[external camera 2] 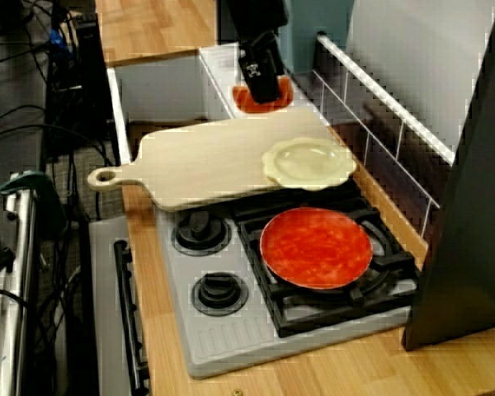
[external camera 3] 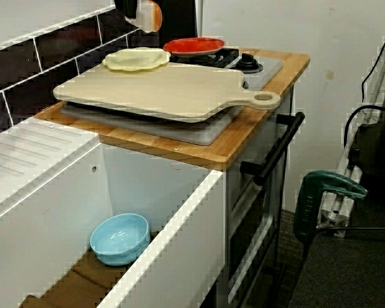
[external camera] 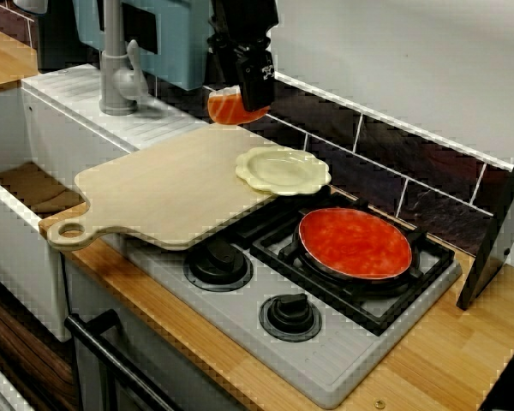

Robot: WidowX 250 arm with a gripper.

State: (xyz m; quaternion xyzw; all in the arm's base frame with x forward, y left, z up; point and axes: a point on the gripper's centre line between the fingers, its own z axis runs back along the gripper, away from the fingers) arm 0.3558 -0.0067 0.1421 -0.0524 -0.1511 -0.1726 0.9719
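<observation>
In the view facing the back wall, my black gripper (external camera: 250, 98) hangs over the far edge of a pale wooden cutting board (external camera: 171, 188). It is shut on an orange toy food piece with pale stripes (external camera: 224, 107), held just above the board by the tiled wall. A cream scalloped plate (external camera: 283, 169) lies empty on the board's right corner, a short way from the gripper. The view from the stove end shows the gripper (external camera 2: 266, 91) with the orange piece (external camera 2: 246, 101) beyond the board (external camera 2: 214, 161). From the sink end, the orange piece (external camera 3: 154, 16) shows at the top, with most of the gripper cut off.
A red plate (external camera: 354, 242) rests on the back right burner of the toy stove, with two black knobs (external camera: 218, 261) in front. The grey faucet (external camera: 116, 68) stands left of the gripper. A blue bowl (external camera 3: 120, 238) lies in the sink. A dark panel (external camera: 497, 231) leans at the right.
</observation>
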